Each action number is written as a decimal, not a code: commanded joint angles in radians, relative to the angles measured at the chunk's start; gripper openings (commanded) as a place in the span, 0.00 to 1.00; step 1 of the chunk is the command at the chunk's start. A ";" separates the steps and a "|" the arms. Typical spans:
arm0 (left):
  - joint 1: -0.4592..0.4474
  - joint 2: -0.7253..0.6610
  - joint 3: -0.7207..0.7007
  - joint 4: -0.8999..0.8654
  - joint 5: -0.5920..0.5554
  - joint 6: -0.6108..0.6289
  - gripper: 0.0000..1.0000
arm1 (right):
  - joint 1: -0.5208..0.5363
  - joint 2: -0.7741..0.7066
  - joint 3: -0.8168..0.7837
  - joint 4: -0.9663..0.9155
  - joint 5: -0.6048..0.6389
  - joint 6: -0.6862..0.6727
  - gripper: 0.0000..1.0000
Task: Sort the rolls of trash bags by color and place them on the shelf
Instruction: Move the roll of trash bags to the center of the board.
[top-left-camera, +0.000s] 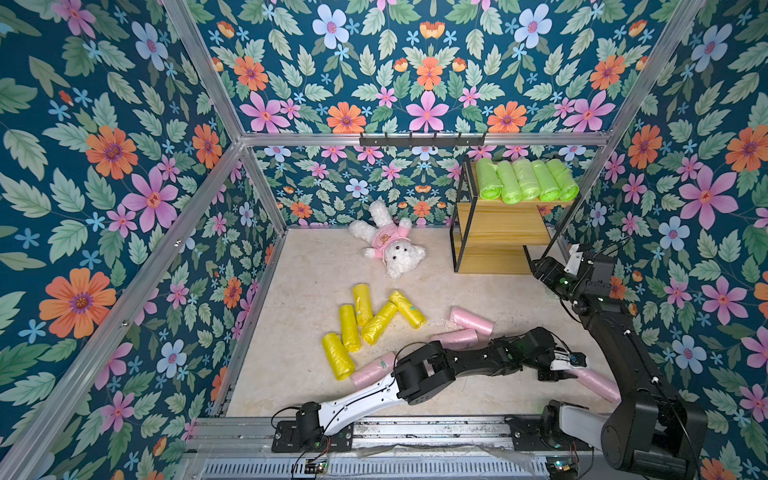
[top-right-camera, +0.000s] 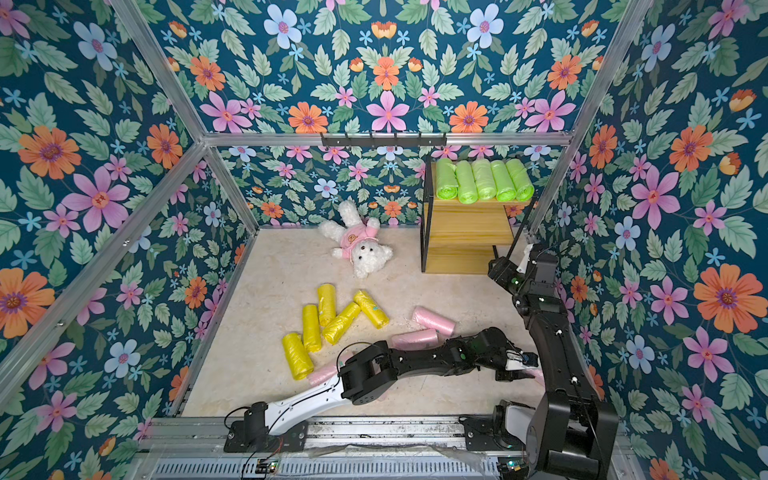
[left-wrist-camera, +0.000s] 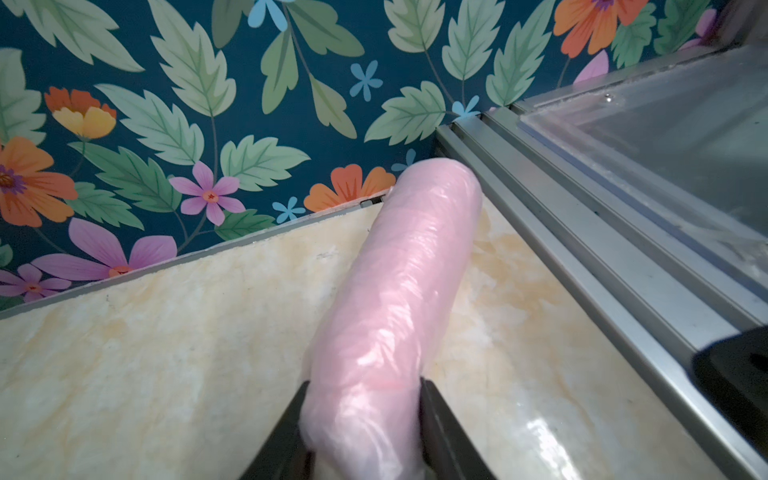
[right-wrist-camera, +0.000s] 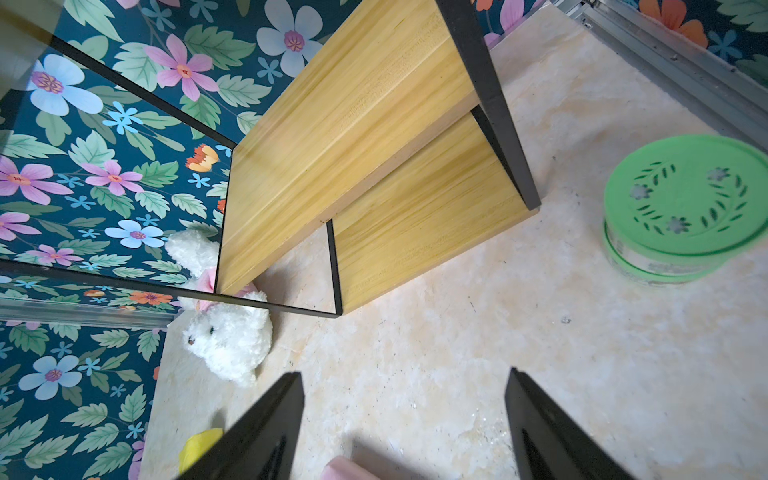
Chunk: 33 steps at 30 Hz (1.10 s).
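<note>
Nearest the front rail, close to the right-hand wall, the left gripper (left-wrist-camera: 363, 395) has its jaws pressed against both sides of a pink roll (left-wrist-camera: 399, 270), gripping it near one end. The roll lies flat on the tabletop (left-wrist-camera: 166, 353). I judge the step in hand to be the pick-up of this roll, with the lift not yet begun.

A little further in, three other pink rolls (top-left-camera: 471, 321) show in a top view (a fifth I cannot find), one of them partly under the left arm. Beside them the five yellow rolls (top-left-camera: 362, 304) lie in a loose heap.

Further back, the right gripper (right-wrist-camera: 405, 376) hovers with its jaws wide and nothing between them, just before the lower boards of the shelf (top-left-camera: 498, 224). A green-lidded jar (right-wrist-camera: 681, 195) stands near it.

Farthest off, five green rolls (top-left-camera: 525, 180) sit side by side on the top board, so green looks finished; the middle and bottom boards are bare. A toy bear (top-left-camera: 390, 245) lies beside the shelf.

The next move calls for a clean lift and a carry to a free board. With the grip near one end, the soft roll may droop, and the right arm stands along the way
</note>
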 joint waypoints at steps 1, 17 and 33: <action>0.001 -0.050 -0.063 0.031 0.018 0.023 0.38 | 0.000 0.003 -0.001 0.023 -0.010 0.000 0.81; 0.126 -0.487 -0.744 0.232 -0.086 -0.042 0.27 | 0.002 0.002 -0.017 0.024 -0.028 -0.006 0.81; 0.187 -0.687 -0.975 0.089 -0.023 -0.057 0.42 | 0.026 0.022 -0.033 0.037 -0.031 -0.011 0.81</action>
